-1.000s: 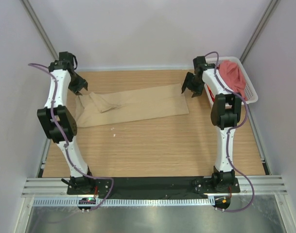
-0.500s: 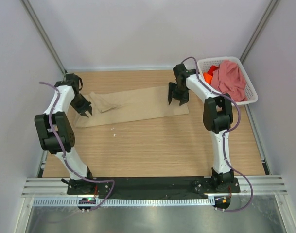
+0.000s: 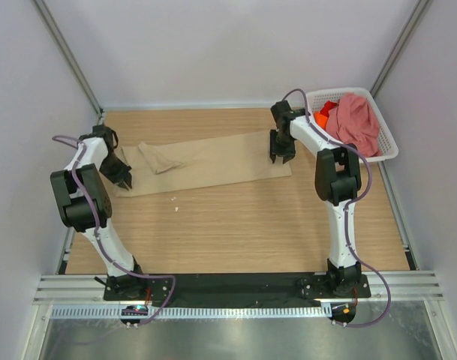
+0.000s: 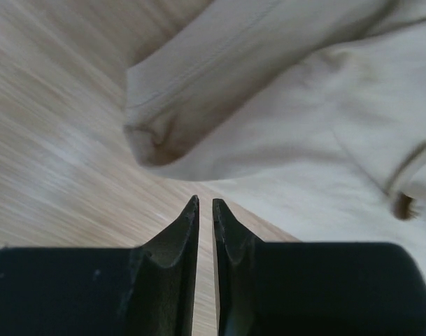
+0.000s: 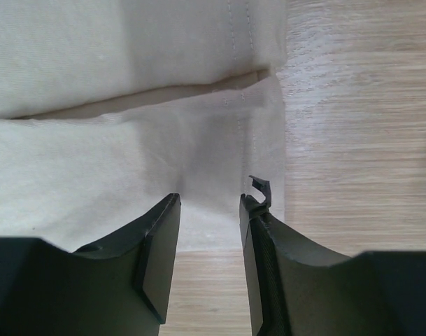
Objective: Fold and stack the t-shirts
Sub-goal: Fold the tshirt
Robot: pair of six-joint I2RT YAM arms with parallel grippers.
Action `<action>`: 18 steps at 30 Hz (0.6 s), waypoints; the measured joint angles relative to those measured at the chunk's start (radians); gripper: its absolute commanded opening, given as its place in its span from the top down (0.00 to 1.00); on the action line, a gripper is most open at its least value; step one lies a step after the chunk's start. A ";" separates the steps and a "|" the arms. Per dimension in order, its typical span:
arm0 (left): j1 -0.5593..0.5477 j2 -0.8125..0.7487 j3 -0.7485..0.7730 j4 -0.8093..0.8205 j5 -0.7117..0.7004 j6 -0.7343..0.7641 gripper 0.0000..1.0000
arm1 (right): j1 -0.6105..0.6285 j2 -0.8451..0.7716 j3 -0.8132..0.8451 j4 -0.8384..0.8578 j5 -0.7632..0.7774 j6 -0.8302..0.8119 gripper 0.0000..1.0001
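Note:
The beige-tan t-shirt lies on the wooden table as a long folded strip. My left gripper is at its left end, low over the wood. In the left wrist view the left gripper is shut to a thin slit with nothing in it, just short of a curled corner of the beige shirt. My right gripper is at the strip's right end. There the right gripper stands open over the hem corner of the shirt. A dusty pink t-shirt and an orange t-shirt lie in the basket.
The white lattice basket stands at the table's back right corner, close behind my right arm. Bare wood stretches from the shirt to the near edge. Grey walls close in on both sides and the back.
The left gripper moved forward and down to the shirt's left end and its jaws closed. The right gripper swung from beside the basket to the shirt's right end, and its jaws narrowed.

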 measured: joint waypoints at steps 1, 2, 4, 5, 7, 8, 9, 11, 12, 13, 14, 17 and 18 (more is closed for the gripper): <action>0.012 0.000 -0.025 0.005 -0.005 0.001 0.87 | 0.000 0.000 -0.008 0.004 0.003 0.000 0.54; 0.021 0.000 -0.045 0.005 -0.008 0.003 0.87 | 0.000 0.000 -0.027 0.017 0.006 -0.001 0.55; 0.045 0.001 -0.094 0.005 -0.016 0.013 0.88 | 0.000 0.000 -0.080 0.041 0.012 -0.002 0.55; 0.055 0.003 -0.109 0.003 -0.020 0.018 0.89 | 0.000 -0.015 -0.102 0.060 0.014 -0.001 0.55; 0.070 0.008 -0.124 0.002 -0.030 0.024 0.89 | 0.000 -0.045 -0.160 0.092 0.018 0.001 0.55; 0.077 0.011 -0.127 0.002 -0.038 0.028 0.89 | 0.000 -0.066 -0.194 0.114 0.019 0.003 0.55; 0.083 0.012 -0.130 0.002 -0.045 0.032 0.89 | 0.000 -0.085 -0.227 0.131 0.019 0.006 0.55; 0.098 0.012 -0.137 0.002 -0.063 0.047 0.89 | 0.001 -0.131 -0.304 0.170 0.016 0.014 0.55; 0.105 0.012 -0.140 0.002 -0.069 0.049 0.89 | 0.001 -0.156 -0.346 0.185 0.011 0.021 0.55; 0.112 0.012 -0.144 0.002 -0.074 0.052 0.90 | 0.001 -0.182 -0.385 0.203 0.007 0.027 0.55; 0.122 0.012 -0.147 -0.001 -0.079 0.055 0.90 | 0.002 -0.209 -0.427 0.214 -0.001 0.034 0.55; 0.150 0.006 -0.160 -0.009 -0.091 0.065 0.89 | 0.006 -0.296 -0.556 0.245 -0.028 0.064 0.55; 0.157 -0.006 -0.169 -0.009 -0.091 0.067 0.87 | 0.009 -0.333 -0.610 0.256 -0.044 0.078 0.54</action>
